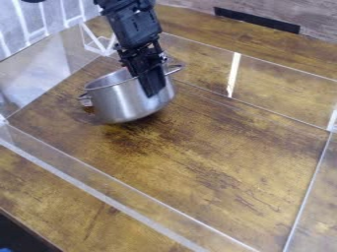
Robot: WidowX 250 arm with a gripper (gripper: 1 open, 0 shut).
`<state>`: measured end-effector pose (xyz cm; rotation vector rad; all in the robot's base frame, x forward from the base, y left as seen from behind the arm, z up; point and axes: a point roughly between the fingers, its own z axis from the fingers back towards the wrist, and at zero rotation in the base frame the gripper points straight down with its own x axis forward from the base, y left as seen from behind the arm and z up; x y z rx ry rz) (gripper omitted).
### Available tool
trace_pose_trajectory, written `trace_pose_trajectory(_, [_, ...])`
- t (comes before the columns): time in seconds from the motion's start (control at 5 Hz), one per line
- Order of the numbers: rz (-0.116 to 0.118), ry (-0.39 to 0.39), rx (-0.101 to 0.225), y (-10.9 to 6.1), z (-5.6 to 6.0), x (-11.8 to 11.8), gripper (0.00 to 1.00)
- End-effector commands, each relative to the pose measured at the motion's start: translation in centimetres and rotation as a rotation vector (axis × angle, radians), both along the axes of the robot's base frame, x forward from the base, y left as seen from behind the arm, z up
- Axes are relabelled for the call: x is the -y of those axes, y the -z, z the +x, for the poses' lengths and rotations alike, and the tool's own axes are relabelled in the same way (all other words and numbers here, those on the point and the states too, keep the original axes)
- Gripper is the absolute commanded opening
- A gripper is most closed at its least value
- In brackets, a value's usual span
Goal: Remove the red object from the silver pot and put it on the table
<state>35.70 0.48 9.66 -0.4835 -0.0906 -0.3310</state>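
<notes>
The silver pot (116,100) sits on the table (224,148) at the upper left, its loop handle toward the left. My black gripper (153,85) reaches down into the pot from above, and its fingers grip the pot's wall, one of them outside the pot. The red object is hidden by the gripper and the pot wall. Whether the fingers hold anything else cannot be told.
Clear acrylic walls (79,172) edge the wooden top at the front, left and back. A white wire rack (90,37) stands behind the pot. To the right of the pot and in front of it lies bare wood.
</notes>
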Motion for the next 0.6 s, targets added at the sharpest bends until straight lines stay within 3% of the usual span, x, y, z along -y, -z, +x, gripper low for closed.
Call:
trace_pose_trajectory(0.0, [0.023,-0.026,0.046,-2.9,0.5,0.3,0.00])
trace_pose_trajectory(0.4, [0.060,-0.014,0.061,-6.4,1.1,3.6,0.00])
